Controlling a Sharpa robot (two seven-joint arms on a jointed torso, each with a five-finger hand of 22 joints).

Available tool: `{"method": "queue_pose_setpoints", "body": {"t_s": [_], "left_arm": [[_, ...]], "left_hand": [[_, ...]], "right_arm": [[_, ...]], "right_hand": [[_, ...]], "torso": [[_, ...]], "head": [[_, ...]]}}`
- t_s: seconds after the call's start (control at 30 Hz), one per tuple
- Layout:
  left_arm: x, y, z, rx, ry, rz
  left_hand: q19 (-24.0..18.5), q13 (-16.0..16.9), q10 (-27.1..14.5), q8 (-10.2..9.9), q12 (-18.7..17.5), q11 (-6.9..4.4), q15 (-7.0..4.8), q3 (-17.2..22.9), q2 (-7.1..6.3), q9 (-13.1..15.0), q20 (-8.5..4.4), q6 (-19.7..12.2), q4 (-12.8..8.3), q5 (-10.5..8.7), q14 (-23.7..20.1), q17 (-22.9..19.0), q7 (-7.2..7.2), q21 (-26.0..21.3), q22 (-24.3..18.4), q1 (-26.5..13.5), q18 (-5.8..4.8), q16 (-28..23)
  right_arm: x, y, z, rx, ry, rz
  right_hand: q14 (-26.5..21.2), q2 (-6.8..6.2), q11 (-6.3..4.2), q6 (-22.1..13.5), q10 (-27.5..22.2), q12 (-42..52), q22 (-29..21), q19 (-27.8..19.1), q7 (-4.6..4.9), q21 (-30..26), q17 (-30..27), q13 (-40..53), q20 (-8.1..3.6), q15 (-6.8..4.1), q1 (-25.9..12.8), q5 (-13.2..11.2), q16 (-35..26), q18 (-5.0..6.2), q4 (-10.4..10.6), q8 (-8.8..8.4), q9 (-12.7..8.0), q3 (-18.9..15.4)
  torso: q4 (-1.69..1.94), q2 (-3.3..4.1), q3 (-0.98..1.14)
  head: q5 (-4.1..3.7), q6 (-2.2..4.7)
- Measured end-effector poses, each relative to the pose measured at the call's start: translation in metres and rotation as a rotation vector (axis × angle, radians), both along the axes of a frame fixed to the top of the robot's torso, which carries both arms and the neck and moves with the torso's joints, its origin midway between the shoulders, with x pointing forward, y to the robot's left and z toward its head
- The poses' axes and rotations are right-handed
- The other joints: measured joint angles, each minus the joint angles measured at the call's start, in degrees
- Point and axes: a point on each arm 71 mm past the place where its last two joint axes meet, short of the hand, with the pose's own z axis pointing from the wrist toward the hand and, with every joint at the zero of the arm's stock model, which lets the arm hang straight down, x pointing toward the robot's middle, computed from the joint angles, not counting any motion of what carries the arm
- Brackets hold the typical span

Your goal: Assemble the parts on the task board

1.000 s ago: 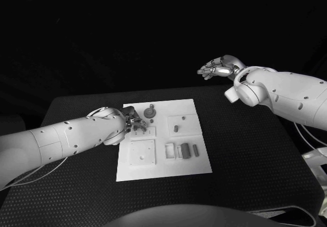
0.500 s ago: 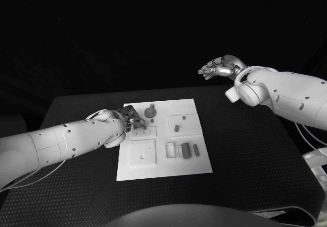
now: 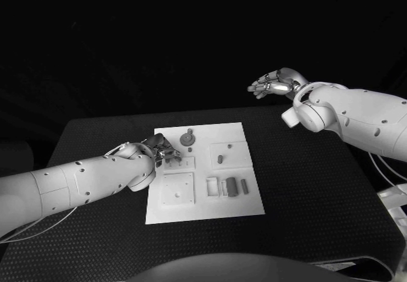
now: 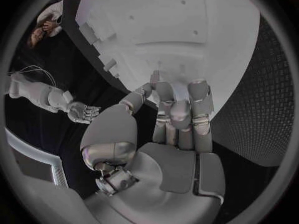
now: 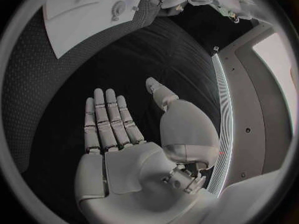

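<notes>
Your left robot hand point(image 3: 161, 150) blocks the task board's point(image 3: 246, 200) left edge; the board's right side and surrounding surface point(image 3: 314, 194) offer open access.

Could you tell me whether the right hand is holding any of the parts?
No, the right hand is partly open with its fingers loosely curled and nothing in it, raised away from the white board.

A black tabletop point(image 3: 322, 194) with a fine dotted texture fills the head view from 3 to 9 o'clock. Beyond its far edge, toward 12 o'clock, the room lies in unbroken darkness.
</notes>
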Motion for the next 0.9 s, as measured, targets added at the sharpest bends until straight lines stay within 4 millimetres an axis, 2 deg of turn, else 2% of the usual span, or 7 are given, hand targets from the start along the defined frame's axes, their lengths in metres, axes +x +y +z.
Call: {"method": "queue_pose_setpoints", "body": {"t_s": [0.53,0.73,0.9], "left_arm": [[-0.004,0.0,-0.005,-0.01,-0.021,0.022],[-0.006,-0.001,-0.012,-0.004,-0.011,0.026],[-0.006,-0.001,-0.014,-0.007,-0.018,0.035]], "left_hand": [[0.2,0.0,0.0,0.0,0.0,0.0,0.06,0.0,0.0,0.0,0.0,0.1,0.0,0.19,0.1,0.0,0.07,0.0,0.0,0.0,0.0,0.2],[0.2,-0.1,0.0,0.0,0.0,0.01,-0.01,0.0,0.0,0.0,-0.04,0.1,0.0,0.18,0.0,0.0,0.12,0.0,0.0,0.0,0.0,0.2],[0.1,-0.1,0.0,0.7,0.0,0.01,-0.01,0.1,0.0,0.0,0.15,0.1,0.1,0.17,0.0,0.0,0.15,0.0,0.0,0.0,0.0,0.2]], "right_arm": [[0.0,0.0,0.0,0.0,0.0,-0.001],[0.0,0.0,0.0,0.001,0.0,-0.001],[0.0,-0.001,0.0,0.0,0.001,-0.001]], "right_hand": [[0.0,0.0,0.0,0.0,0.0,0.2,0.1,0.0,0.0,0.0,0.0,-0.1,0.0,0.0,0.0,0.0,0.0,0.0,0.3,0.0,0.0,0.0],[0.0,0.0,0.0,0.0,0.0,0.2,0.1,0.0,0.0,0.0,0.0,-0.1,0.0,0.0,0.0,0.0,0.0,0.0,0.3,0.0,0.0,0.0],[0.0,0.0,0.0,0.0,0.0,0.2,0.1,0.0,0.0,0.0,0.1,-0.1,0.0,-0.01,0.0,0.0,0.0,0.0,0.3,0.0,0.0,0.0]], "torso": [[-0.03,0.02,-0.02],[-0.04,0.02,-0.02],[-0.04,0.02,-0.03]], "head": [[-0.01,-0.13],[-0.04,-0.09],[-0.13,-0.04]]}}
